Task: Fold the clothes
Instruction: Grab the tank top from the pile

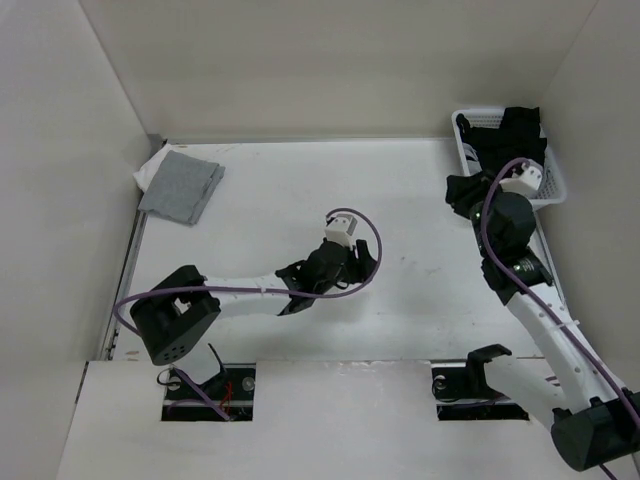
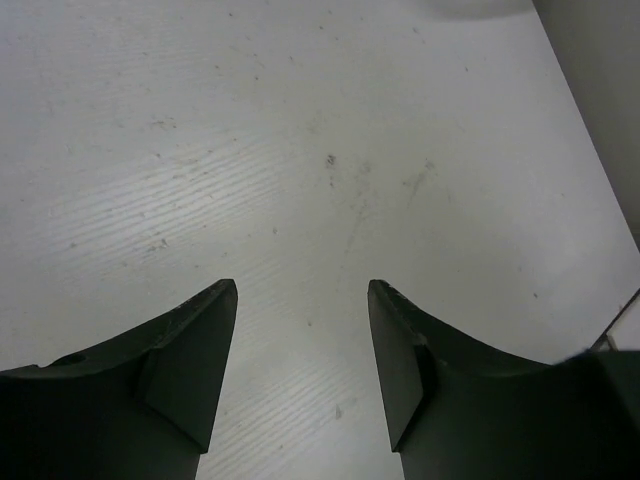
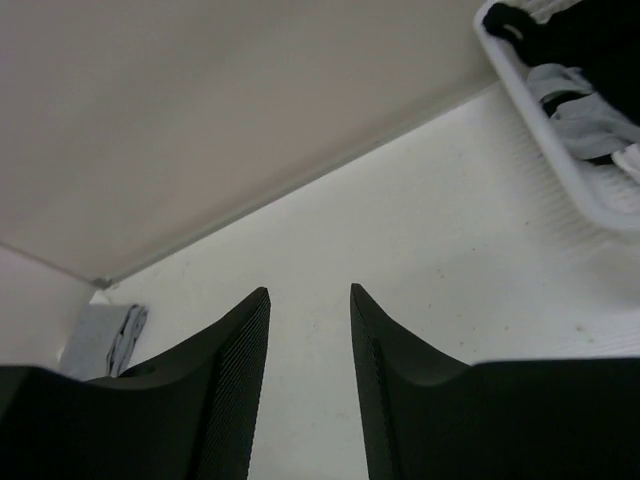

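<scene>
- We see a white worktop from above, walled on three sides, with two robot arms reaching in from the near edge.
- The left gripper hovers over the bare middle of the worktop. Its jaws are spread wide and hold nothing.
- The right gripper is raised just beside the left side of a white plastic basket at the far right. Its jaws stand slightly apart with only air between them.
- The black garment lies bunched in the basket, heaped toward its far end, and neither gripper touches it.
- The right wrist view also shows crumpled grey and white garments in the basket, beside the black one.
- A folded heathered light-grey cloth lies flat in the far left corner, well apart from both arms.
</scene>
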Available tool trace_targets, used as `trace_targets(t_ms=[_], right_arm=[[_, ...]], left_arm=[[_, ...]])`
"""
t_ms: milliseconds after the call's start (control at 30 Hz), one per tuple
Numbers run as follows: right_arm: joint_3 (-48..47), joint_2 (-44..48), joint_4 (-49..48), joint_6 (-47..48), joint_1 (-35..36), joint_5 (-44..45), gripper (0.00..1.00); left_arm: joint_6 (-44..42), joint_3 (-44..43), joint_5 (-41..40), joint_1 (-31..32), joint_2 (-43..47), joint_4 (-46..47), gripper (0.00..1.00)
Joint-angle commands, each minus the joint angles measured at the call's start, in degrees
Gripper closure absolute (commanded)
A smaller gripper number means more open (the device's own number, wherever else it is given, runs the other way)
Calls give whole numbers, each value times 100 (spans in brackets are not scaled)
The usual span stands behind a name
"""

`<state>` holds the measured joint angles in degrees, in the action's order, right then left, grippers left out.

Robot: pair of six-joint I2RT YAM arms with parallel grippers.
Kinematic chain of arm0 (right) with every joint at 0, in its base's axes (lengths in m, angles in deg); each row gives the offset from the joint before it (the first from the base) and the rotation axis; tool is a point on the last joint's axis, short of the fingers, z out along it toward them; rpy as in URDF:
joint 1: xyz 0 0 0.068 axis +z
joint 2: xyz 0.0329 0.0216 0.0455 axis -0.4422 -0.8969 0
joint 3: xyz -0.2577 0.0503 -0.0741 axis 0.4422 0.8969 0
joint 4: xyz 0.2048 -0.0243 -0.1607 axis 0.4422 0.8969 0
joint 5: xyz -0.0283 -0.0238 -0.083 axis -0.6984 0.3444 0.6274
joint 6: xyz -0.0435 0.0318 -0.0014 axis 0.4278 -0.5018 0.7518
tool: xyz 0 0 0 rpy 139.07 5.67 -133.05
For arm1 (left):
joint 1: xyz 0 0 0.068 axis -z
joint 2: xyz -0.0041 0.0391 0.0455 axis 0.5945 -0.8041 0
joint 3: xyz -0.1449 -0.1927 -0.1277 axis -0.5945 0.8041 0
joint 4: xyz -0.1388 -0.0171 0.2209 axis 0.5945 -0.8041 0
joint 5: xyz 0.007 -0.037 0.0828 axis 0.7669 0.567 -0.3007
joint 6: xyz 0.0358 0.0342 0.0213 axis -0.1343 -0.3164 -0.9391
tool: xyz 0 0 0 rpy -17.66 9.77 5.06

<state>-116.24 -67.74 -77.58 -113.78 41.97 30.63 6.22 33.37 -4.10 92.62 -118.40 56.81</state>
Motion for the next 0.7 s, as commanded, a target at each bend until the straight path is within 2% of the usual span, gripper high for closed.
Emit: trace_targets(t_ms=[0,33,100,167,200,333,467,500,567,667], right_arm=[[-620,-286,441,172,-249,303,63],[-717,-392,459,190,-311,339,69],[-910,-690,512,234,-495,435,87],[-1025,-936,564,269,-767,497,97],[-1113,-1077,634,217,-969,488,100],[-1464,-1736,547,155,-1655,567,100],[-2113,-2938,257,269,-2629,761,83],[-2237,-3151,240,252,-2754,743,80],[-2841,-4027,292,251,-3122,438,65],[-3703,-5047,511,383,-3360,199,54]], left_arm=[[-172,114,211,120,-26,409,46],[-164,132,220,138,-26,409,46],[-120,246,185,217,-35,549,46],[-154,325,185,252,-18,725,47],[-172,378,167,270,26,795,47],[-190,597,141,174,158,1059,48],[-207,756,185,95,185,1358,49],[-199,756,193,77,176,1350,49],[-164,791,211,-2,202,1358,49],[-120,862,220,-107,246,1420,49]])
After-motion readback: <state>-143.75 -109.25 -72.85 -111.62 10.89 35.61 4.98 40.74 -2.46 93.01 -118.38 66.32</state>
